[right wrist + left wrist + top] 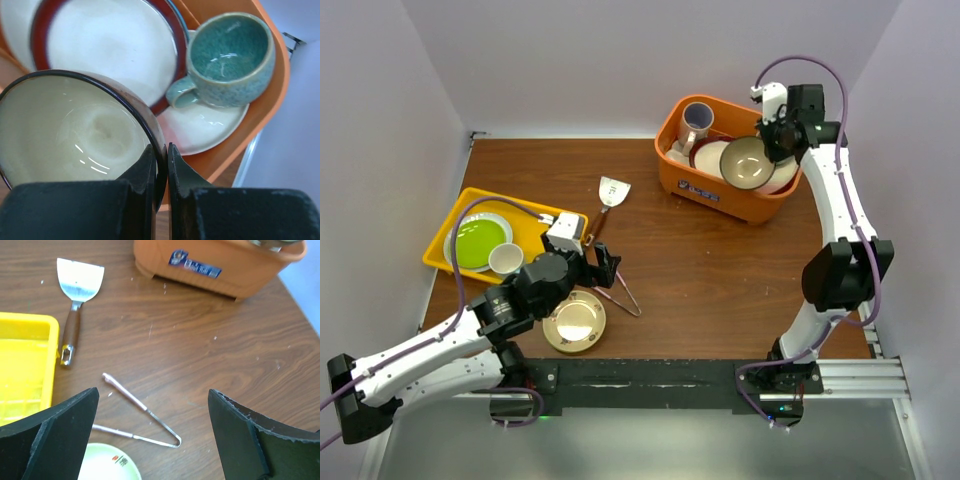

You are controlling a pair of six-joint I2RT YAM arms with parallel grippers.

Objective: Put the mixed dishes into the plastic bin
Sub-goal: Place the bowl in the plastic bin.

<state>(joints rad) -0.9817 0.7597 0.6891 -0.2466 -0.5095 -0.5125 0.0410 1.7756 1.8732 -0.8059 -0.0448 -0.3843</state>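
Right wrist: right gripper [160,167] clamped on the rim of the cream-lined bowl [75,130], lower centre of frame.
Behind bowl: brown-rimmed plate [110,45] upper left, teal mug [230,55] upper right, both inside the plastic bin [272,95].
Left wrist: left gripper [152,395] with jaws wide apart, holding nothing, above the table [225,350].
Between jaws: thin tongs [145,412]; spatula [77,290] upper left.
Top external: lime-green plate [480,242] and white cup [506,259] in yellow tray [445,262], left; gold plate [574,321] lower centre-left; bin upper right.

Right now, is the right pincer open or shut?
Shut. The right pincer pinches the rim of the dark-rimmed bowl over the orange bin.
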